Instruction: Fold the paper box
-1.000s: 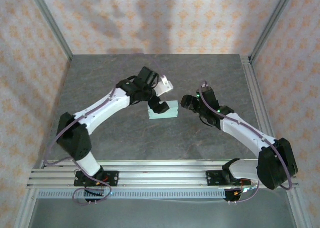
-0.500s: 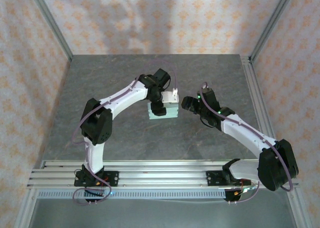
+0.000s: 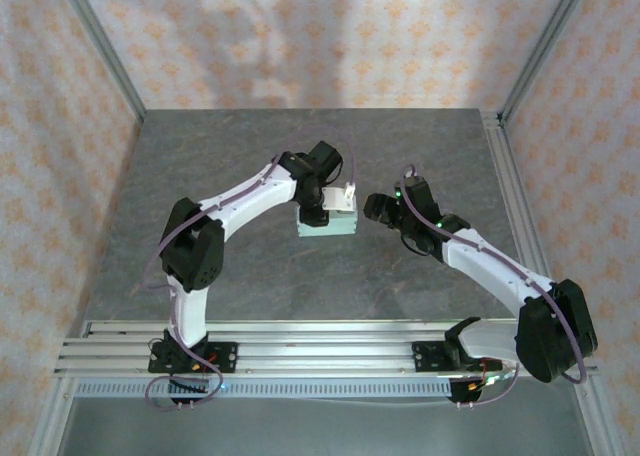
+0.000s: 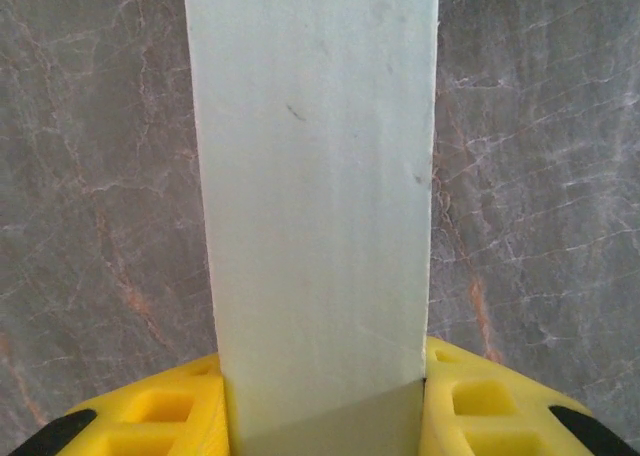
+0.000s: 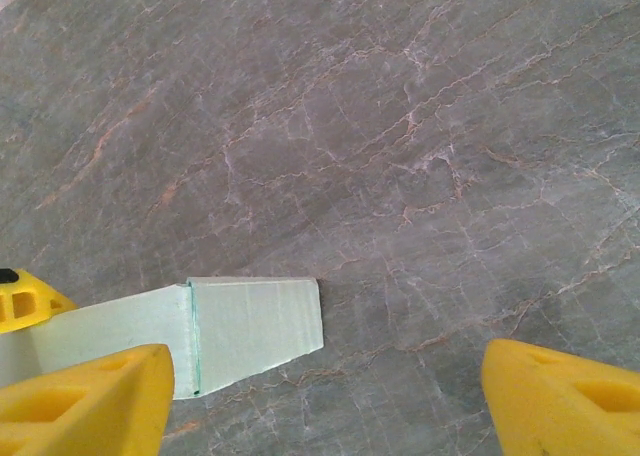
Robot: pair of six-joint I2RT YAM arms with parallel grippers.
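Though unclear from top, plain at L wrist: left gripper (image 4: 325,416) clamped on paper box (image 4: 315,176); right gripper (image 5: 320,396) wide open; mid table (image 3: 250,266), edges far.

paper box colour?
The box is plain pale mint green, no pattern. The left wrist view shows it best.

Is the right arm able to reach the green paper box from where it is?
Probably yes. The right arm's fingers are open right beside the paper box, with only bare table between. The left arm's fingers clamp it farther along.
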